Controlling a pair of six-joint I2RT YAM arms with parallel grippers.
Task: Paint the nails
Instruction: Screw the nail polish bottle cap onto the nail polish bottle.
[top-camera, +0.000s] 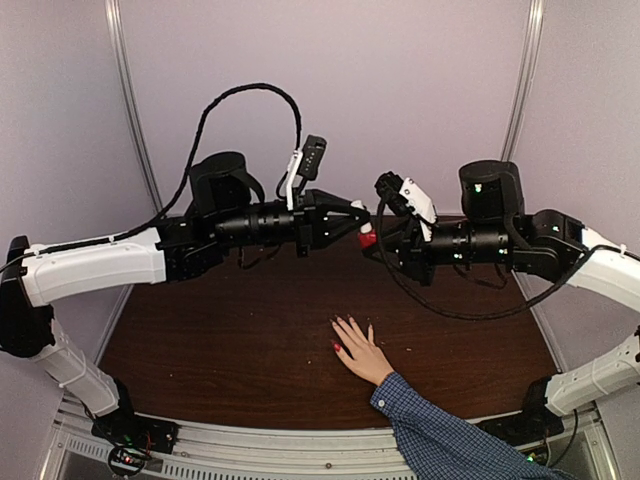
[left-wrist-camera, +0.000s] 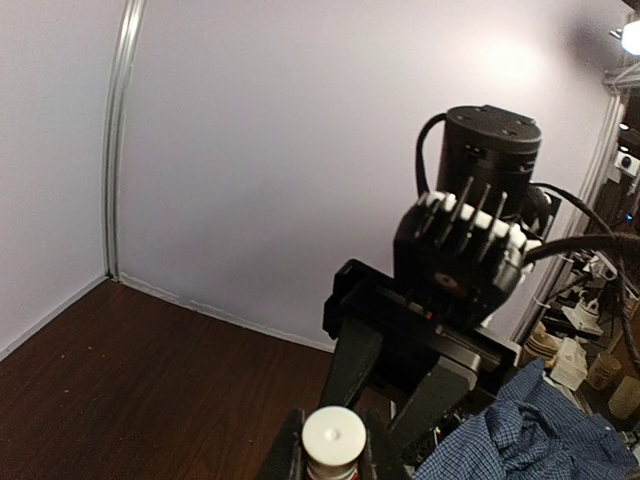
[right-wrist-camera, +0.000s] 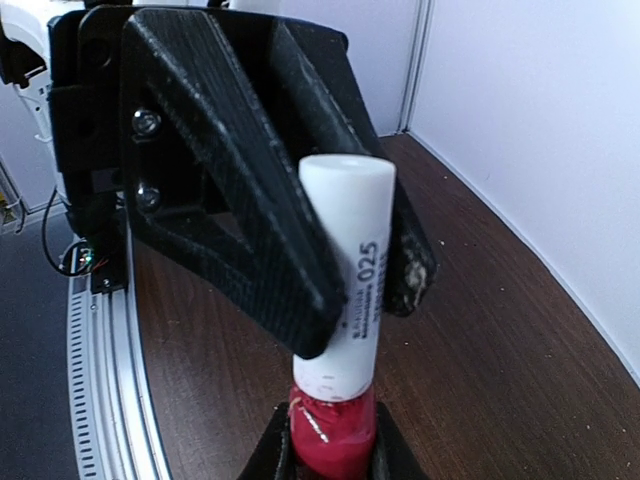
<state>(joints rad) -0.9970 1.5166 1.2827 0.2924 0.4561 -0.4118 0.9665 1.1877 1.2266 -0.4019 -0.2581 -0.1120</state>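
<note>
Nails (top-camera: 340, 326) on hand (top-camera: 362, 355) flat on table (top-camera: 220, 350), well below both grippers | left gripper (top-camera: 360, 222) clamped on white cap (right-wrist-camera: 345, 250) | right gripper (top-camera: 378, 240) clamped on red bottle (right-wrist-camera: 332, 430) | right arm slightly nearer hand

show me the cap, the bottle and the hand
cap (right-wrist-camera: 358, 210), right wrist view, upper side of the white tube
bottle (right-wrist-camera: 335, 440), right wrist view, red body
hand (top-camera: 362, 355), top view, back of the hand
</note>
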